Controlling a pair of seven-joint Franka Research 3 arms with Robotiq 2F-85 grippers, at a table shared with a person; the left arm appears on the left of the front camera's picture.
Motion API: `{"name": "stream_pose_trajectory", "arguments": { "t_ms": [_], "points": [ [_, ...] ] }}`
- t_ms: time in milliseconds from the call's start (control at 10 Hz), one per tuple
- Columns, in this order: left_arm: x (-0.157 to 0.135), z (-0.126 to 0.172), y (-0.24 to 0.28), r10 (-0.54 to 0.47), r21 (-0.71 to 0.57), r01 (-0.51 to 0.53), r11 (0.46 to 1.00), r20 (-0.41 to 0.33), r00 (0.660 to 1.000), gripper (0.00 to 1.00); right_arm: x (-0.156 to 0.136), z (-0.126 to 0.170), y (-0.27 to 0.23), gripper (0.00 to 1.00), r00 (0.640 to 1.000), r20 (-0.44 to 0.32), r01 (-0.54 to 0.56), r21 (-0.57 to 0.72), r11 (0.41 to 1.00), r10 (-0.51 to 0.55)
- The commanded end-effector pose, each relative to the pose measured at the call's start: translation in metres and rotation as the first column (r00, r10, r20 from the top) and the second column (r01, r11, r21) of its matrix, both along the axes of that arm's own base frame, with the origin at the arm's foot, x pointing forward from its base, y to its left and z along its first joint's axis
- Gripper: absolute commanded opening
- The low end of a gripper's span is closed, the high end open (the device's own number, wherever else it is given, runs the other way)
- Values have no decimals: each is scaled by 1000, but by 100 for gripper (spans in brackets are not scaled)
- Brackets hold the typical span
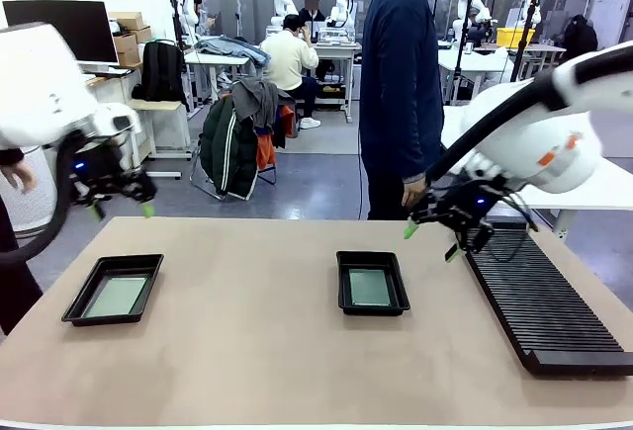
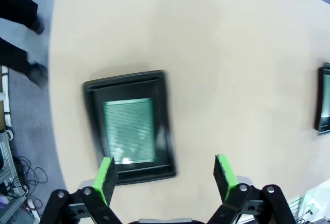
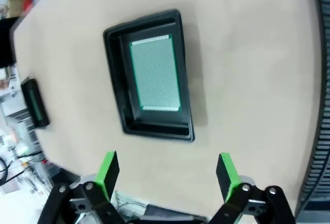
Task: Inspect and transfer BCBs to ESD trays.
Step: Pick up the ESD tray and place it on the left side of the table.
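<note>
Nearest the camera is bare table (image 1: 267, 351); both arms hang above it, neither touching anything. Left gripper (image 1: 121, 210) jaws wide apart, empty, raised over the table's left end. In the left wrist view its green pads (image 2: 106, 178) frame the left tray (image 2: 129, 126), which sits below with 1 green BCB (image 2: 129, 130) lying flat inside. Right gripper (image 1: 432, 240) also spread wide, empty, hovering just left of the long ribbed rack (image 1: 544, 301). Its wrist view shows the middle tray (image 3: 149, 74) with the second BCB (image 3: 154, 73) flat inside, clear of the rim.

Judgement: both boards look already trayed, so the step is likely inspection or retreat. To do it well: keep jaws apart, hold each wrist camera steady and square over its tray, avoid dipping to the rims, and keep the right arm clear of the person (image 1: 401, 84) standing at the far edge.
</note>
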State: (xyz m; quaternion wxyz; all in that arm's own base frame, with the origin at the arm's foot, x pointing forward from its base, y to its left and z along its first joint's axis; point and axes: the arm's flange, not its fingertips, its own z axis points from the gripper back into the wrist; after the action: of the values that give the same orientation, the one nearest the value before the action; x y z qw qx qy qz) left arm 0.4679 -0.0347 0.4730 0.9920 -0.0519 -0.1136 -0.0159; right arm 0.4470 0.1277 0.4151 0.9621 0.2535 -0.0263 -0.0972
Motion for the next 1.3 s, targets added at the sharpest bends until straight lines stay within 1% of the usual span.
{"name": "stream_pose_trajectory", "arguments": {
  "t_ms": [0,100,300,500,600,800,1000,1100,1200],
  "points": [
    [11,15,-46,5,-24,-6,1000,-22,1000,100,-23,2,-51,100,1000,-11,14,124,992,-13],
    [12,16,-74,8,-23,-9,1000,-34,999,100,-28,3,-72,100,999,-23,26,166,986,-23],
    [13,12,-147,-4,-42,3,999,-20,1000,100,-35,2,-116,100,999,-21,38,207,978,-34],
    [19,1,-203,-16,-14,16,1000,-52,999,100,-36,-4,-147,100,999,-22,35,218,975,-31],
    [21,-8,-230,-8,-2,8,1000,-61,998,100,-34,-8,-162,100,999,-23,28,238,971,-23],
    [21,-33,-283,3,15,-2,1000,-51,999,100,-31,-12,-189,100,1000,-21,26,266,964,-21],
    [21,-60,-321,-10,23,11,1000,-53,999,100,-33,-17,-208,100,1000,-18,25,304,953,-20],
    [22,-72,-335,-15,32,16,999,-43,999,100,-33,-19,-215,100,999,-19,36,326,945,-32],
    [26,-85,-351,-22,29,23,999,-41,999,100,-37,-16,-199,100,999,-26,45,265,963,-39]
  ]
}}
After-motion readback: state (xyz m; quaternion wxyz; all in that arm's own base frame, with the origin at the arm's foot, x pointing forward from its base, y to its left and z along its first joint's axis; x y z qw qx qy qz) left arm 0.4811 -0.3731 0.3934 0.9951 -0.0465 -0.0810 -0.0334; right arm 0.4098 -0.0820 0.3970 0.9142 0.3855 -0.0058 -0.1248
